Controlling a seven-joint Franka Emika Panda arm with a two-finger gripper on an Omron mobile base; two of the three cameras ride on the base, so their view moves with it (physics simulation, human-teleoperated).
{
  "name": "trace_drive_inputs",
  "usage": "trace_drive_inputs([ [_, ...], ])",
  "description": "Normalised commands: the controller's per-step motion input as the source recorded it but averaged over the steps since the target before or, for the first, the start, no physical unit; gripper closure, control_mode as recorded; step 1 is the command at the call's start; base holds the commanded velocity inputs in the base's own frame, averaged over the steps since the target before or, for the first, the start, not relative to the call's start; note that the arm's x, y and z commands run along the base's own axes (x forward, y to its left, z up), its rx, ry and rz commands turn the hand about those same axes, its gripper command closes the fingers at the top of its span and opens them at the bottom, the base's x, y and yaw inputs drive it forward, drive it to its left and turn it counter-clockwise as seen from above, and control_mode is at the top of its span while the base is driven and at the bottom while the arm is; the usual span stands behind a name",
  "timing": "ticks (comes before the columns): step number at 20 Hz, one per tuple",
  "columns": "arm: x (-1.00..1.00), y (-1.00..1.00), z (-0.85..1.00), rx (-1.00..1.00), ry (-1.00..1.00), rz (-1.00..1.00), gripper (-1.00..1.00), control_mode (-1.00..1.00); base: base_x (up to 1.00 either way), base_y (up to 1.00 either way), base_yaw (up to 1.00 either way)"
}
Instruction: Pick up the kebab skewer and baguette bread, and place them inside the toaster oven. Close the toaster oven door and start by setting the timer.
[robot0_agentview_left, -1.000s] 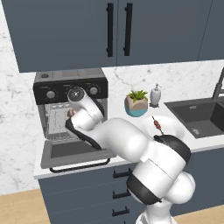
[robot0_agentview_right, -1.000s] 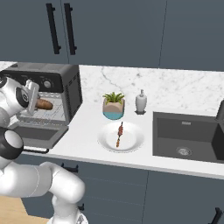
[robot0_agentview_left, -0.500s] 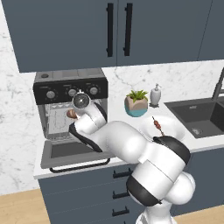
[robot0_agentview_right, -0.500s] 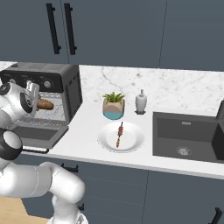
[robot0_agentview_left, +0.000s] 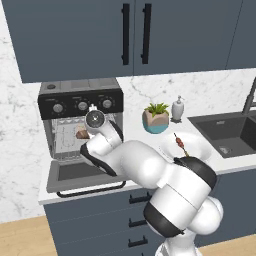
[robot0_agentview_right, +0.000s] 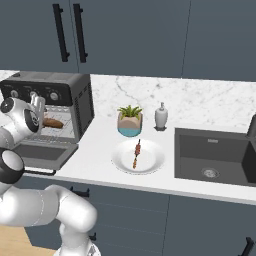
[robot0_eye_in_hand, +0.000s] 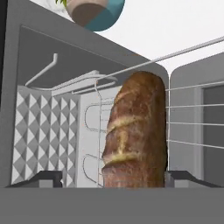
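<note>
Toaster oven (robot0_agentview_left: 80, 100) stands at the left end of the bench (robot0_agentview_right: 95, 145), under the dark wall cabinets. Toaster oven door (robot0_agentview_left: 75, 175) is dropped fully open, lying flat out over the bench edge, black bar handle toward the front.

Gripper (robot0_agentview_right: 37, 104) is at the oven mouth, just above the open door. In the hand view the two fingertips (robot0_eye_in_hand: 46, 178) sit far apart at the bottom corners, the loaf between them right up against the right one, with a gap only on the left; jaws wide, holding nothing.

Baguette bread (robot0_eye_in_hand: 135, 135) lies on the wire rack (robot0_eye_in_hand: 192, 105) inside the oven cavity, score marks up, long axis running away from the hand camera. From the right base view it shows as a brown loaf (robot0_agentview_right: 52, 123) just behind the gripper.

Kebab skewer (robot0_agentview_right: 136, 153) lies on a white plate (robot0_agentview_right: 122, 162) on the bench, well apart from the oven, between it and the sink (robot0_agentview_right: 215, 155). Potted plant (robot0_agentview_right: 130, 121) and soap dispenser (robot0_agentview_right: 161, 116) stand behind the plate, near the wall.
</note>
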Motion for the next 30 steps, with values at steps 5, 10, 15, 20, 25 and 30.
trace_drive_inputs([
  [5, 0.0, 0.0, 0.06, 0.0, 0.0, 0.0, -1.0, -1.0, 0.0, 0.0, 0.0],
  [10, -0.16, -0.06, 0.38, 0.0, 0.0, -0.02, -1.0, -1.0, 0.0, 0.0, 0.0],
  [15, -0.53, -0.47, 0.4, -0.03, 0.03, -0.03, -1.0, -1.0, 0.0, 0.0, 0.0],
  [20, -0.75, -0.75, 0.04, -0.07, 0.12, 0.0, -1.0, -1.0, 0.0, 0.0, 0.0],
  [25, -0.45, -0.97, 0.23, -0.06, 0.18, 0.01, -1.0, -1.0, 0.0, 0.0, 0.0],
  [30, -0.05, -0.98, 0.3, -0.05, 0.18, 0.11, -1.0, -1.0, 0.0, 0.0, 0.0],
])
